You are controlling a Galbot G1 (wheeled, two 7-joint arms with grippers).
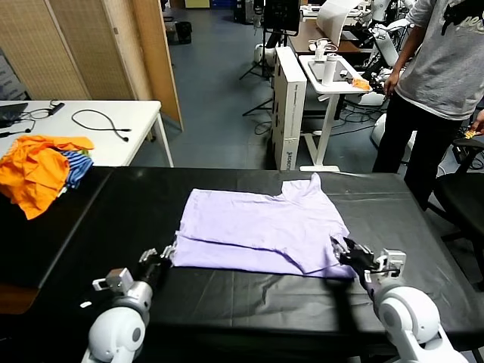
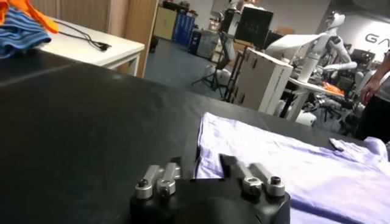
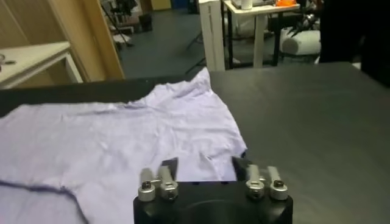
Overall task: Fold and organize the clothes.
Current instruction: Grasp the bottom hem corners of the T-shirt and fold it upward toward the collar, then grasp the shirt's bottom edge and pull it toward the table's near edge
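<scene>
On the black table (image 1: 227, 302), near the middle and a little toward its far edge, the pale lavender T-shirt (image 1: 257, 227) lies flat with its plain side up. It is folded partly over itself: a second layer of cloth shows along its near edge, and one sleeve points toward the table's far edge.

The left gripper (image 1: 157, 261) sits at the shirt's near left corner, low over the table. Its fingers are spread apart, with the shirt's edge lying just ahead of them; they pinch nothing. In the left wrist view the same gripper (image 2: 209, 167) shows a clear gap between its two dark fingers, and the shirt (image 2: 292, 164) begins right there.

The right gripper (image 1: 349, 251) sits at the shirt's near right corner. Its fingers are also spread, and the cloth's corner lies between and just in front of them without being pinched. The right wrist view shows the gripper (image 3: 204, 164) open over the shirt (image 3: 122, 140).

At the table's far left corner lies a heap of orange and blue-striped clothes (image 1: 41, 170), well apart from the shirt. Beyond it stands a white desk (image 1: 113, 128) with a black cable (image 1: 102, 121). A person (image 1: 435, 83) stands past the far right corner.
</scene>
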